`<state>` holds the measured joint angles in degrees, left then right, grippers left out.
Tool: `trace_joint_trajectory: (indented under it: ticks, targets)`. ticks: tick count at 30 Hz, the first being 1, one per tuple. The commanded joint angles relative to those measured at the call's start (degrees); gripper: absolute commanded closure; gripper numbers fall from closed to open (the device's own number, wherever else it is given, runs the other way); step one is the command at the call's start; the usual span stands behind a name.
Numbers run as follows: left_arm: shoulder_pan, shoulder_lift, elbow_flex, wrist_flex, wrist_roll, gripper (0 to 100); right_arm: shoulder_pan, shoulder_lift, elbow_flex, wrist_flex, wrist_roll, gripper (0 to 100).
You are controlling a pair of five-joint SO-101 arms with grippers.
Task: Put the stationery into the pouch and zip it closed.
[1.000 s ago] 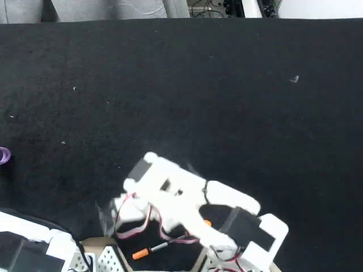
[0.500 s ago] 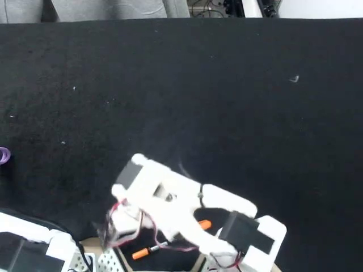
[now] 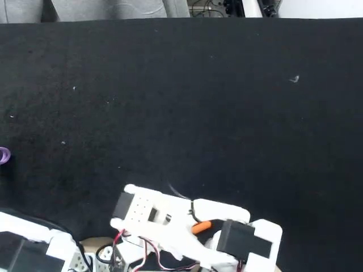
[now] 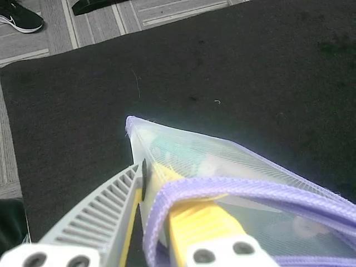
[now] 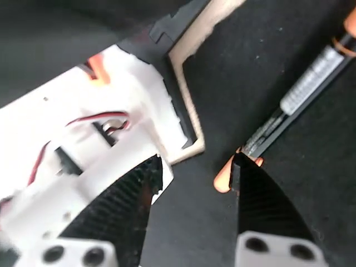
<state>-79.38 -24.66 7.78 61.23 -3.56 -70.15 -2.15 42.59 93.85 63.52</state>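
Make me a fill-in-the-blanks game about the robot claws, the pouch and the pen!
1. The left claw grips a see-through pouch that has a ___ zipper edge.
2. The right claw is ___, not shut, just above a pen.
3. Both ends of the pen are coloured ___.
4. The table under everything is ___.
Missing words: purple; open; orange; black.

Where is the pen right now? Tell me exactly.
In the right wrist view the pen lies flat on the black table, its near end just beyond the tips of the right gripper's open fingers.
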Motion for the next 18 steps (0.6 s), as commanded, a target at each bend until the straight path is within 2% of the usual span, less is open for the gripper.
trace_joint_trajectory:
  ticks: [1,5,9,14,18]
  targets:
    - [0.75,-3.34,-4.53,-0.44,0.62,97,1.23,0.04,1.98,-5.10,0.70,79.5]
    - [0.75,-3.34,-4.53,-0.44,0.53,97,5.63,0.04,1.80,-8.09,0.70,79.5]
    - [0.75,-3.34,-4.53,-0.44,0.44,97,13.54,0.04,-1.45,-11.43,0.70,79.5]
    - [0.75,-3.34,-4.44,-0.44,0.44,97,23.56,-0.57,-11.38,-12.04,0.70,79.5]
    - [0.66,-3.34,-4.44,-0.44,0.35,97,28.57,-0.57,-19.12,-11.96,0.70,79.6]
